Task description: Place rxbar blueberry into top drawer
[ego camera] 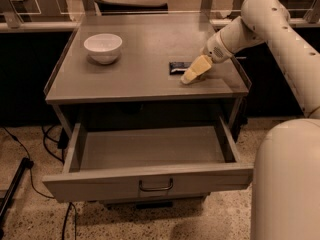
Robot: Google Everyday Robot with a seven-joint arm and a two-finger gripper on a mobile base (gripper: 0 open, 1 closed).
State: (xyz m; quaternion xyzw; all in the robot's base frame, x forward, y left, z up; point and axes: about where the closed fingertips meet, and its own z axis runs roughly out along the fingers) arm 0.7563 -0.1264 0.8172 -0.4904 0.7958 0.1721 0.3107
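Observation:
The rxbar blueberry [177, 67], a dark flat bar, lies on the grey cabinet-table top [140, 69], right of centre. My gripper [192, 73], pale yellow, reaches in from the right on the white arm [260, 19]. It sits at the bar's right end and covers that end. The top drawer [150, 180] is pulled out wide below the table top, with its curved metal handle [156, 186] at the centre of the front panel.
A white bowl [103, 47] stands on the table top at the back left. The robot's white body [287, 184] fills the lower right. Black cables [30, 159] lie on the speckled floor at the left. A railing and furniture stand behind the table.

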